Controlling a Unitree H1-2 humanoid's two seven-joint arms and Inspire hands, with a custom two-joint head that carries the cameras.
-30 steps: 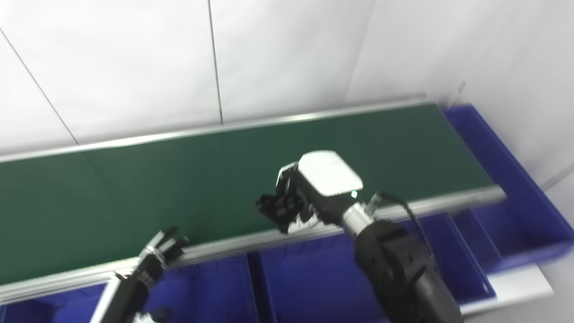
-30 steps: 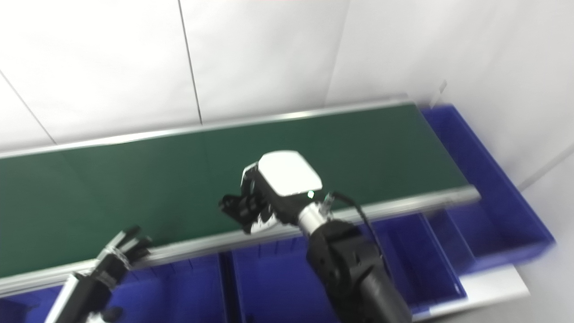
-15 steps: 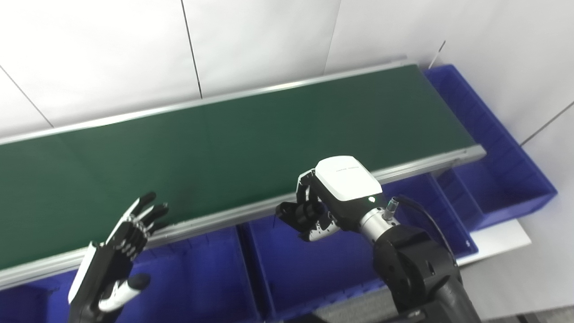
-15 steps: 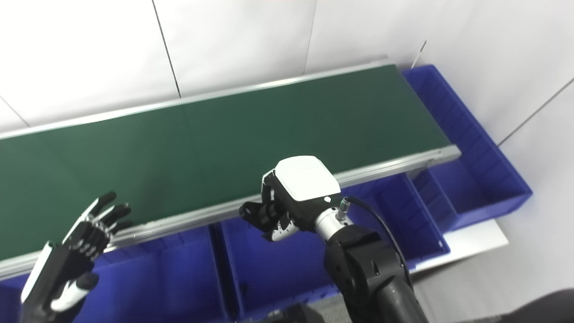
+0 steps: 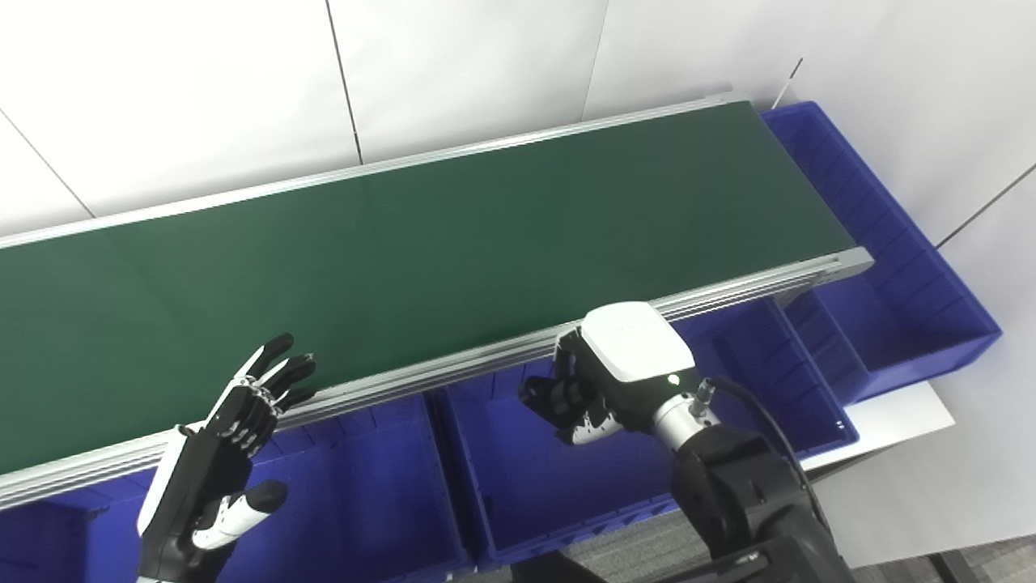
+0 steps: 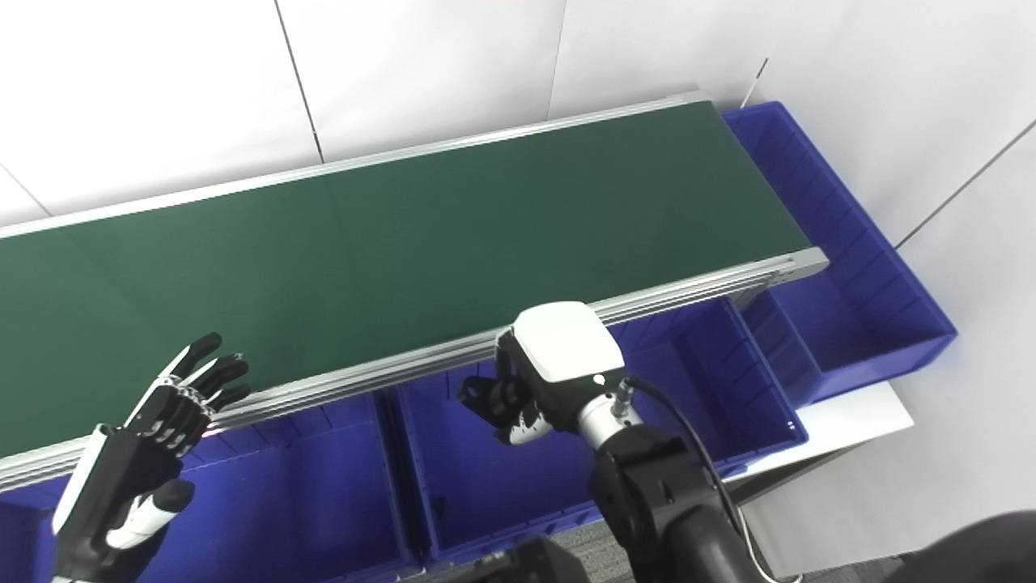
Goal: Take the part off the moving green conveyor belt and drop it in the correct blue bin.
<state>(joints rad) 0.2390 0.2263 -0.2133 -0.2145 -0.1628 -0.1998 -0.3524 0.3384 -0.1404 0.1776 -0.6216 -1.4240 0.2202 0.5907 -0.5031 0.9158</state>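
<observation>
The green conveyor belt (image 5: pixel 421 235) runs across the view from the left edge up toward the far right, framed by silver rails, and its surface shows bare green along the whole visible length. The part named in the task cannot be made out anywhere on it, and whether the right hand holds it cannot be told. Along the near rail sits a row of blue bins (image 5: pixel 356 486), and a longer blue bin (image 5: pixel 914 267) wraps around the belt's right end. The right hand (image 5: pixel 603 380) hangs just below the near rail, above the middle bin (image 5: pixel 526 494), its white back turned up toward the cameras. Its dark fingers (image 5: pixel 550 393) curl inward beneath the palm, so the hand looks closed; anything inside the curl is hidden by the fingers themselves. The left hand (image 5: pixel 214 453) is raised at the lower left, in front of the near rail and above the left bin. Its fingers (image 5: pixel 271 376) are spread and straight, pointing up toward the belt, thumb out to the side, holding nothing. A white wall (image 5: pixel 453 65) with thin dark seams stands behind the belt.
</observation>
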